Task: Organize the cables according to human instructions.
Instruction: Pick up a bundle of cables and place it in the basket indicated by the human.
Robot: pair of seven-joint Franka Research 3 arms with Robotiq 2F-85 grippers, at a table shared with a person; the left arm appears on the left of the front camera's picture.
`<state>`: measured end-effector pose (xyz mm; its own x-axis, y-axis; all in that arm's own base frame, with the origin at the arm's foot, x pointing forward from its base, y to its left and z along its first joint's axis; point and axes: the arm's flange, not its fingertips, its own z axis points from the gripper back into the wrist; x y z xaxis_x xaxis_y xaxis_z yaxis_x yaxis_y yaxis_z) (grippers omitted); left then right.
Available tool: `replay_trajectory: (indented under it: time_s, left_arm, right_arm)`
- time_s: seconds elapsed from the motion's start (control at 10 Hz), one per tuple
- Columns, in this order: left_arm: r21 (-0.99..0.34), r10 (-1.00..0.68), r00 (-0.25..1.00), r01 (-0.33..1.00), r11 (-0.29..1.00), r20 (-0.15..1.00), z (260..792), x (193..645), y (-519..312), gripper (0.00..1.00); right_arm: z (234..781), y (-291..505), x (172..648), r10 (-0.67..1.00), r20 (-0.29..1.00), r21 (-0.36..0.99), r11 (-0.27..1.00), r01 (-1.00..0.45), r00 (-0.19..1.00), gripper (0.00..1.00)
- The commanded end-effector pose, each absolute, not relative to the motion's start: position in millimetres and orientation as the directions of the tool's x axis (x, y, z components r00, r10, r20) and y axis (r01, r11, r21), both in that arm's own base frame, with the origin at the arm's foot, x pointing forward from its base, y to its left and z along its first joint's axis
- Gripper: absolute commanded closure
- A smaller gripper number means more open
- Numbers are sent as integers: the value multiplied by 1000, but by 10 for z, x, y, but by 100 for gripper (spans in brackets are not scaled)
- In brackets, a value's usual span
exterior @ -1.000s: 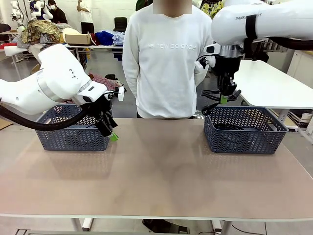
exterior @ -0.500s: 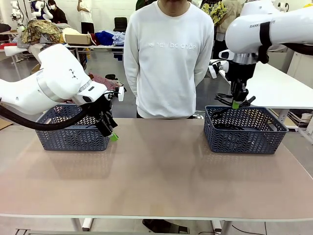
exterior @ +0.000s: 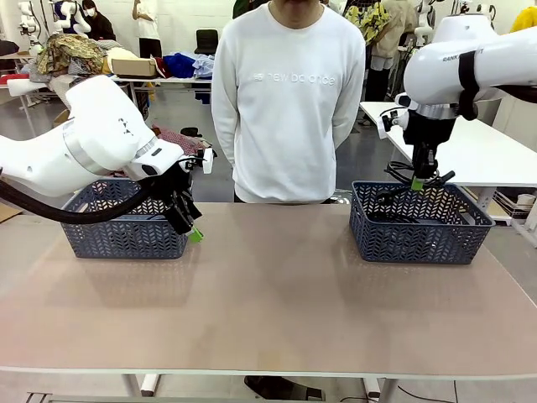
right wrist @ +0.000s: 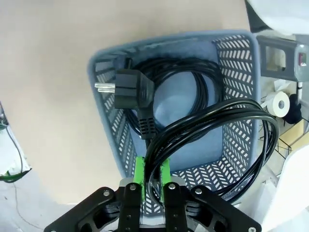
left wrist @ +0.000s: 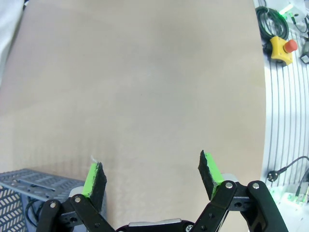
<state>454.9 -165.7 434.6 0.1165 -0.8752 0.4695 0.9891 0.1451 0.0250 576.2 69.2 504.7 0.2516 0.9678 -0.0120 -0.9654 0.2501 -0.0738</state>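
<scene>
The right gripper (right wrist: 150, 180) pinches 1 coiled cable (right wrist: 212, 133), which hangs directly over the right basket (exterior: 419, 239). The left gripper (left wrist: 152, 173) waits spread wide and empty, beside the left basket (exterior: 126, 239).

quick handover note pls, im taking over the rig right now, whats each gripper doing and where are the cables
Right gripper: shut on a coiled cable, hanging above the right basket.
Left gripper: open, holding nothing, over bare table beside the left basket.
Done: one coil with a plug lies in the right basket.
Left: lower and release the held cable, presumably into that basket. A bit of cord shows inside the left basket; I can't tell how many cables it holds. The person stands at the far side; watch for instructions.
</scene>
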Motion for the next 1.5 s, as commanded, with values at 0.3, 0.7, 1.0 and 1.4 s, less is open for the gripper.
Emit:
replay_trajectory:
  time_s: [0.3,0.7,1.0,1.4]
  left_arm:
    - [25,-875,118,989,146,470,4355,4557,-1646,0]
    - [25,-875,118,989,146,470,4355,4557,-1646,0]
    - [25,-875,118,989,146,470,4355,4557,-1646,0]
    - [25,-875,118,989,146,470,4355,4557,-1646,0]
  right_arm:
    - [4716,614,5924,953,21,-97,303,-948,303,100]
    - [4487,619,6028,956,23,-78,293,-953,293,100]
    - [4424,643,6055,954,38,-75,299,-951,297,54]
    - [4529,663,6039,954,53,-57,299,-953,296,14]
